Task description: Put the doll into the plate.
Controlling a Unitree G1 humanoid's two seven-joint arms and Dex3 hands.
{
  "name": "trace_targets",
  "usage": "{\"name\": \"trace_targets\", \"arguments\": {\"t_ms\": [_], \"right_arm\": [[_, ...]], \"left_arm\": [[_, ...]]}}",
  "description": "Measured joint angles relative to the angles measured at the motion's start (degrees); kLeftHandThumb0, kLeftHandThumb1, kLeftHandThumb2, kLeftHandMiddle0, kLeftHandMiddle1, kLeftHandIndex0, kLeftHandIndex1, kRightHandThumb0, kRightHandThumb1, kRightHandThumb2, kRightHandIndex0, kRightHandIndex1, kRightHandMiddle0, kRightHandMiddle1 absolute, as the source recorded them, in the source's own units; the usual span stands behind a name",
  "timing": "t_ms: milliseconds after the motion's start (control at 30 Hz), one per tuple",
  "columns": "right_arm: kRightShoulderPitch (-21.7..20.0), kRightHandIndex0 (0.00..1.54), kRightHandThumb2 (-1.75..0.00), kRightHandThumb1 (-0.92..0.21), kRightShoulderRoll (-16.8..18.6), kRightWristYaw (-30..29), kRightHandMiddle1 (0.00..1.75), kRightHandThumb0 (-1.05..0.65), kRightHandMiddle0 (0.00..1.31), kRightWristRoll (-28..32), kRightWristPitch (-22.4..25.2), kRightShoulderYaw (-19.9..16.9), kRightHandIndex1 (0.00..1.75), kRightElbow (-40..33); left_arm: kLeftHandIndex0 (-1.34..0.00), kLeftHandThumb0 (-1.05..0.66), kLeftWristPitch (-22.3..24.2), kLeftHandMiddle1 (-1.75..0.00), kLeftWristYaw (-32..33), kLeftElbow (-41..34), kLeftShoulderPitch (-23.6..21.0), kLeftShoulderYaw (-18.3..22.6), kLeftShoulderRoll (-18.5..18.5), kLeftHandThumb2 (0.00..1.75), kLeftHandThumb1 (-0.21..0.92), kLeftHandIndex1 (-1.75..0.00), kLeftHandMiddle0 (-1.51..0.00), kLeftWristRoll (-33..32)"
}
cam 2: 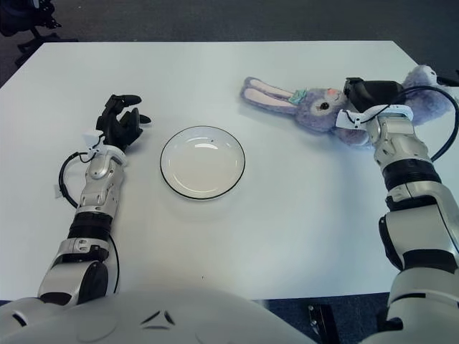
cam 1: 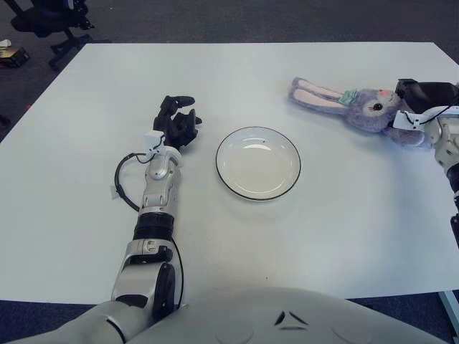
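**A:** Where is the doll sitting at this moment?

**B:** The lilac plush rabbit doll with long pink-lined ears (cam 2: 315, 105) is lying on its side in the upper right of the frame, on the wide white table (cam 1: 237, 64). Its ears are pointing toward the frame's left and its body is trailing off toward the right edge. It is well apart from the plate.

**A:** And the plate?

**B:** The round white plate with a thin dark rim (cam 1: 258, 163) is sitting near the middle of the frame, flat on the table, with nothing lying in it.

**A:** Is the right hand doing anything?

**B:** The right hand (cam 2: 367, 94) is showing at the upper right, its black fingers lying right against the doll's neck and body, just behind the head. I cannot tell whether they are actually closing around the plush or only pressing beside it.

**A:** What about the left hand?

**B:** The left hand (cam 1: 178, 123) is showing left of the plate, near it but not touching it. Its dark fingers are loosely spread and gripping nothing. Its silver forearm is running down toward the lower left of the frame, with a black cable (cam 1: 123, 179) looping out beside the wrist.

**A:** Anything else around?

**B:** A black office chair (cam 1: 50, 20) is standing on the dark floor in the upper left corner, beyond the table's edge.
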Motion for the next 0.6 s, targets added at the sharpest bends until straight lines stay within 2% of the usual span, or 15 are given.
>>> {"name": "trace_targets", "arguments": {"t_ms": [67,267,400,500,600], "right_arm": [[0.49,0.78,-1.11,-0.48,0.02,1.29,1.75,-0.41,0.48,0.56,0.14,-0.84,1.75,-3.44],[2.57,0.78,-1.12,-0.47,0.87,5.66,1.75,-0.41,0.48,1.58,4.73,-4.1,1.75,-14.76],[3.14,0.77,-1.12,-0.47,2.0,6.6,1.75,-0.41,0.48,1.75,6.3,-5.72,1.75,-18.74],[3.43,0.77,-1.12,-0.47,2.37,6.8,1.75,-0.41,0.48,1.75,6.2,-6.14,1.75,-20.32],[3.55,0.77,-1.13,-0.46,2.41,6.49,1.75,-0.41,0.48,1.74,3.88,-6.31,1.75,-21.65]], "left_arm": [[-0.41,-0.01,-0.01,-1.53,-0.01,0.14,-0.08,-0.03,-0.05,0.67,0.68,-1.37,-0.58,0.0],[-0.41,-0.01,-0.04,-1.53,-0.02,0.38,-0.35,-0.11,-0.18,0.67,0.68,-1.36,-0.58,0.0],[-0.41,-0.01,-0.04,-1.53,-0.02,0.58,-0.56,-0.12,-0.38,0.67,0.68,-1.36,-0.58,0.0],[-0.41,-0.01,-0.04,-1.53,-0.01,0.64,-0.67,-0.1,-0.52,0.66,0.68,-1.36,-0.58,0.01],[-0.41,-0.01,-0.04,-1.52,0.0,0.75,-0.69,-0.1,-0.59,0.66,0.68,-1.36,-0.58,0.01]]}}
